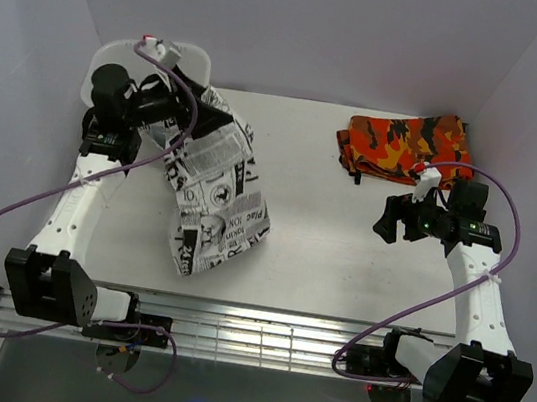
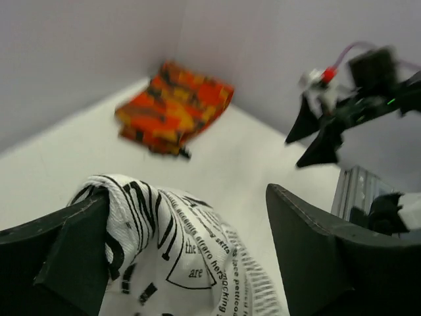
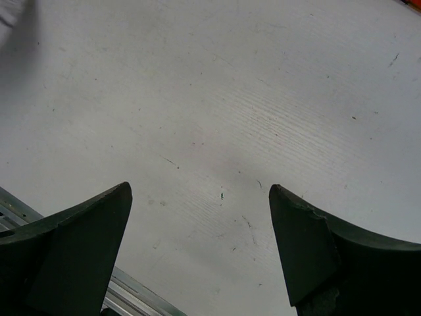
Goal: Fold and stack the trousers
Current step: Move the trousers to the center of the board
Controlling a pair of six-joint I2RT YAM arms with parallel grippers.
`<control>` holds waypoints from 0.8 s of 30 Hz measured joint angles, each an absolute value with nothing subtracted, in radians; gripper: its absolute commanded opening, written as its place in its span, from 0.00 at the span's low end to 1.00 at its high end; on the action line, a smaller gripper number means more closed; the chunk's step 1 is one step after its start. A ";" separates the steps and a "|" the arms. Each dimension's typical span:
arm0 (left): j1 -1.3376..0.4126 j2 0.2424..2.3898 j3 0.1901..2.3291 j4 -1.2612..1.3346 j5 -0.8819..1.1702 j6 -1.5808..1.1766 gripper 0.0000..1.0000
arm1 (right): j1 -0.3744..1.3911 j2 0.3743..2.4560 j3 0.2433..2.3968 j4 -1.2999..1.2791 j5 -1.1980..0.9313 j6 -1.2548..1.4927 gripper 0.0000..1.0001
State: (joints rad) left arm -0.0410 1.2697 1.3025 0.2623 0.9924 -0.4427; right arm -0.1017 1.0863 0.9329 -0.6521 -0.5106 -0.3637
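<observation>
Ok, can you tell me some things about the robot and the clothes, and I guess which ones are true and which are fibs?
1. The newspaper-print trousers are on the left side of the table. True.
2. The orange camouflage garment sits near the far right corner. True.
3. The right fingers hold the camouflage garment. False: they stand open over bare table and hold nothing.
4. The left fingers are squeezed shut. False: they stand wide apart, with trousers cloth between them.
</observation>
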 measured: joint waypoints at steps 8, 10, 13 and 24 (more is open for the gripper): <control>-0.011 1.346 1.248 -0.278 0.758 -0.030 0.98 | -0.101 1.121 0.967 -0.693 -0.527 -0.397 0.90; 0.030 1.298 1.230 -0.265 0.680 -0.046 0.98 | -0.100 1.122 0.967 -0.699 -0.527 -0.397 0.90; 0.105 1.190 1.132 -0.204 0.576 -0.093 0.98 | -0.099 1.126 0.967 -0.706 -0.527 -0.398 0.90; 0.204 1.366 0.954 0.017 0.400 -0.221 0.98 | -0.098 1.133 0.967 -0.710 -0.516 -0.404 0.90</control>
State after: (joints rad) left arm 0.2039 1.3663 0.9539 0.0166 0.4000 -0.2214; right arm -0.0978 1.1332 0.9672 -0.7105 -0.5159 -0.4042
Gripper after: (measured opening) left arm 0.975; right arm 0.903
